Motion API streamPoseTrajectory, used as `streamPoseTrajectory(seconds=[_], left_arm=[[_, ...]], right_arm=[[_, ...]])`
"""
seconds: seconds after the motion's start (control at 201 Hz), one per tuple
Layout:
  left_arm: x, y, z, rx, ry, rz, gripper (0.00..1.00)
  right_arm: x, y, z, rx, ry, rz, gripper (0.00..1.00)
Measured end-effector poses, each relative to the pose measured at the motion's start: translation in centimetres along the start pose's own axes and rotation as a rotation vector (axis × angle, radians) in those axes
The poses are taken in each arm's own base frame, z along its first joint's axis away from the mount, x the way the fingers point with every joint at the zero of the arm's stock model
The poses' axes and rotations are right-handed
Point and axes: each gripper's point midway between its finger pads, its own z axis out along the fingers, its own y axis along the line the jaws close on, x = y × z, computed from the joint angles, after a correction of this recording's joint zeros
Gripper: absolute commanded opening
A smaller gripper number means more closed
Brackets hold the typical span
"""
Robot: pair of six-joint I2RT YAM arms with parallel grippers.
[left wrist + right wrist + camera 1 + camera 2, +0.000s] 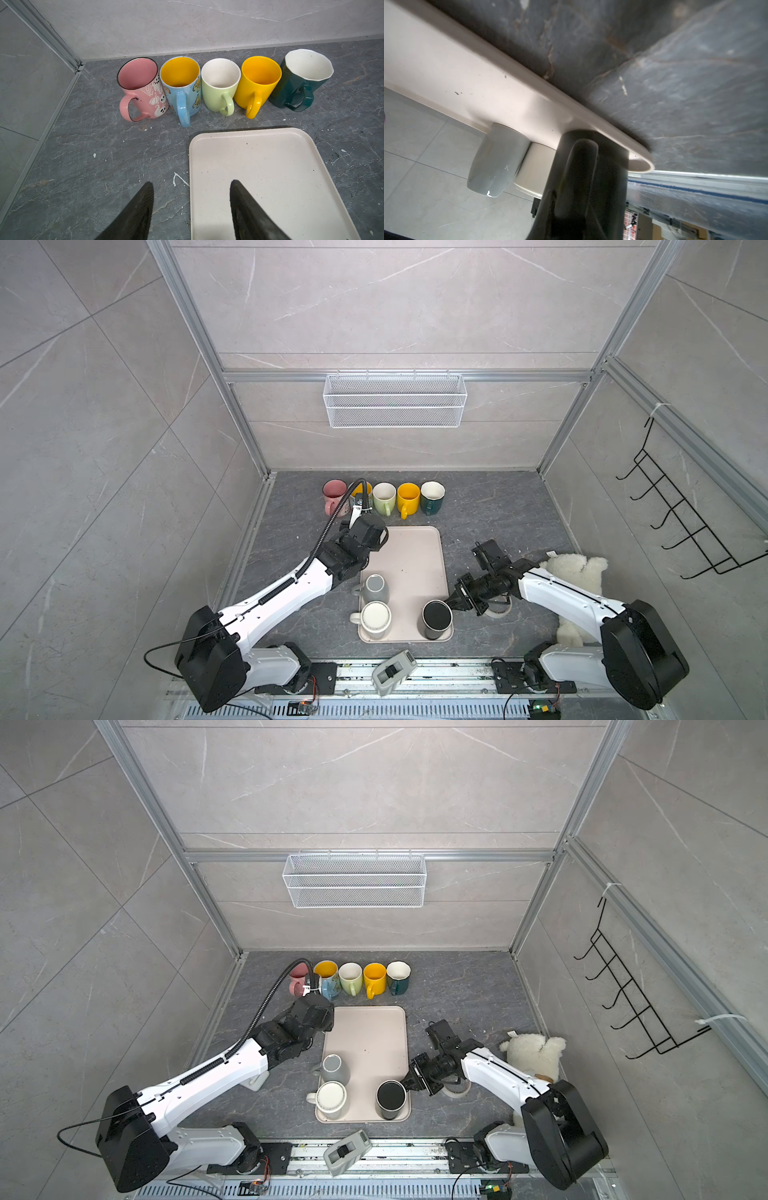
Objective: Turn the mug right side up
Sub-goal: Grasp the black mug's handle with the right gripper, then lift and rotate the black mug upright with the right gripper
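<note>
Inverted black mug (436,619) on tray (415,547) | right jaws at its handle (584,166) — clamp unclear | left jaws apart, above tray's left edge

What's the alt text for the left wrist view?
Five upright mugs line the back wall, handles toward the camera: pink mug, blue mug, green mug, yellow mug, teal mug. Nearer, the left gripper hangs open over the beige tray edge.
</note>
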Motion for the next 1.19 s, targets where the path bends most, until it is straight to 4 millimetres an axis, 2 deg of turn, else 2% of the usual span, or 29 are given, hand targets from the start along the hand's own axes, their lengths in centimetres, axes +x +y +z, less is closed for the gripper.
streamPoseTrajectory(seconds=[0.154,0.259,0.368,0.548,0.647,0.767,0.961,1.06,1.195], left_arm=[[0.0,0.1,0.0,-0.005,-0.002,0.000,0.62],[0.0,0.1,0.0,-0.008,-0.002,0.003,0.62],[0.0,0.1,0.0,-0.007,-0.002,0.008,0.62],[-0.1,0.0,0.2,0.012,0.002,0.014,0.60],[-0.5,-0.3,0.3,0.048,0.008,-0.002,0.60],[-2.0,-0.6,0.5,0.135,0.016,-0.067,0.59],[-6.1,-1.2,0.0,0.312,-0.006,-0.193,0.58],[-8.3,-3.3,-0.7,0.437,-0.013,-0.210,0.57],[-9.6,-6.7,-1.3,0.604,0.021,-0.208,0.57]], right_arm=[[-0.1,0.2,0.0,-0.001,-0.005,-0.006,0.00],[-0.3,1.4,-0.5,-0.018,-0.038,-0.049,0.00],[-0.3,3.7,-1.7,-0.048,-0.093,-0.148,0.00],[0.9,9.2,-5.0,-0.131,-0.211,-0.401,0.00],[1.7,10.9,-6.1,-0.148,-0.284,-0.538,0.00],[2.7,11.6,-6.9,-0.104,-0.393,-0.716,0.00],[3.8,12.2,-8.6,-0.041,-0.582,-0.967,0.00],[3.7,12.6,-9.7,-0.010,-0.677,-1.063,0.00],[3.5,13.0,-10.9,0.047,-0.796,-1.175,0.00]])
